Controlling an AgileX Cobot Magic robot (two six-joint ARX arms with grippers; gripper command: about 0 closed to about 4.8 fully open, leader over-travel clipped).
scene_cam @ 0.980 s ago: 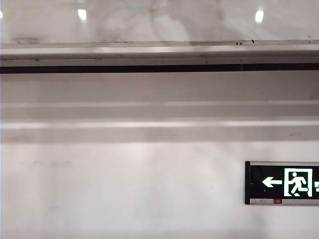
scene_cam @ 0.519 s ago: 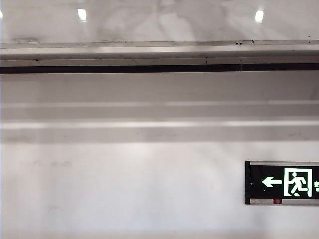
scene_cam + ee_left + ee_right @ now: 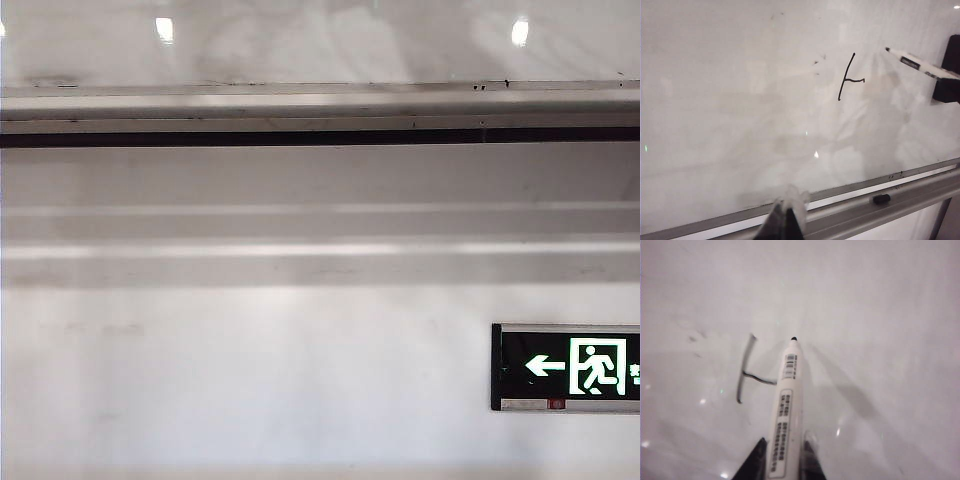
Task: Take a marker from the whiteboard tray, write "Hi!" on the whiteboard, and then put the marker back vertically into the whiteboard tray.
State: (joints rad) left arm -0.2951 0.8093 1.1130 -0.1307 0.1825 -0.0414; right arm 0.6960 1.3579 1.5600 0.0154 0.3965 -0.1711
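Right wrist view had the right gripper (image 3: 784, 452) clamped on the marker (image 3: 784, 415), uncapped tip hanging just off the whiteboard (image 3: 880, 315), beside a half-done "H" (image 3: 747, 371): one upright plus a crossbar stub. Risk: second upright could land skewed or miss the stub, since the tip was off the surface and had to re-touch; a slanted barrel could also skip. Left wrist view alone showed the whiteboard tray (image 3: 920, 192) with a small dark cap (image 3: 881, 198) lying in it, and the left gripper (image 3: 786, 220) near the tray, jaws together, holding nothing. Exterior view showed neither gripper nor marker.
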